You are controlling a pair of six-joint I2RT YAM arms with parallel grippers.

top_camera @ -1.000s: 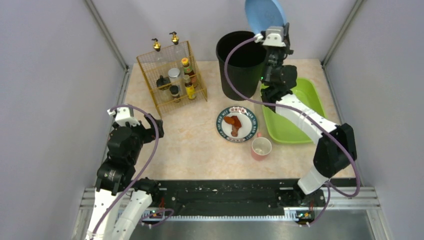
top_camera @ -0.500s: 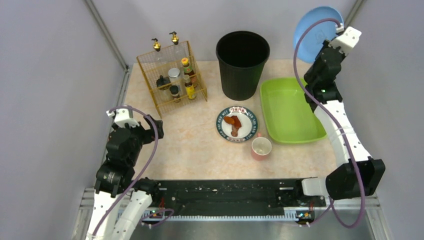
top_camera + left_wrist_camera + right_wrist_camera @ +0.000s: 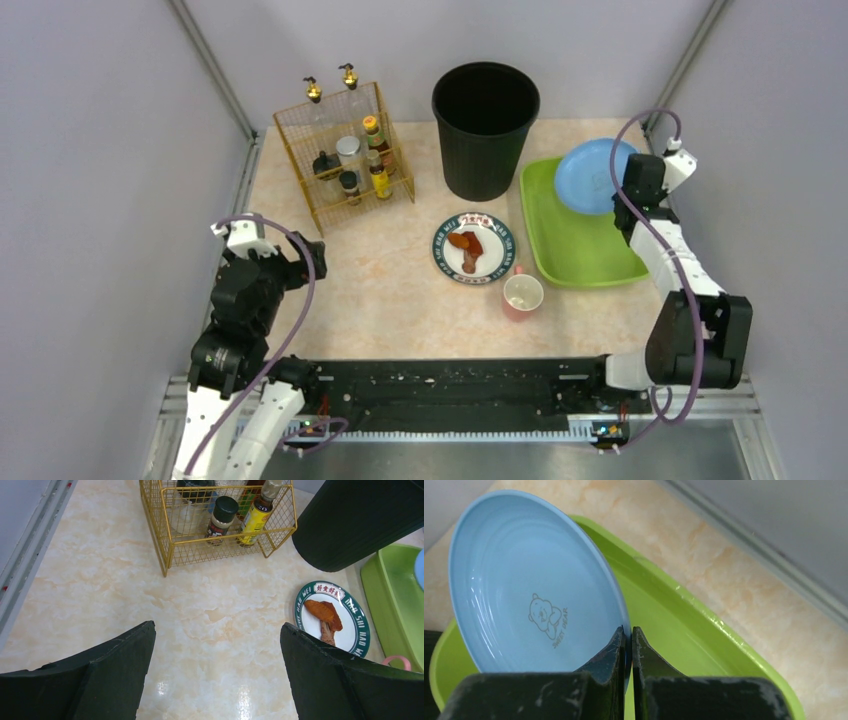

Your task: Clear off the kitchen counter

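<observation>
Kitchen counter (image 3: 390,310): the speckled beige desk, lying just beyond my arm bases and the black rail strip (image 3: 450,385), and carrying every item below.

Black bin (image 3: 485,130): standing upright at the far edge, between the rack and the tray.

Green tray (image 3: 570,250): lying at the right side of the desk, just beside the bin.

Gold wire rack (image 3: 360,195): standing far left, holding bottles and jars (image 3: 222,515).

Blue plate (image 3: 534,595): hanging tilted over the tray's far right corner; whether it is touching the tray I cannot tell.

Green-rimmed plate (image 3: 443,262): sitting mid-desk, left of the tray, carrying orange-brown food pieces (image 3: 324,614).

Pink mug (image 3: 523,296): standing upright just beside that plate, near the tray's near left corner.

Right claw (image 3: 628,630): I am pinching the blue plate's rim, fingers pressed tight on it.

Left claw (image 3: 216,626): I am hovering it above bare desk at the left, fingers spread wide, gripping nothing.
</observation>
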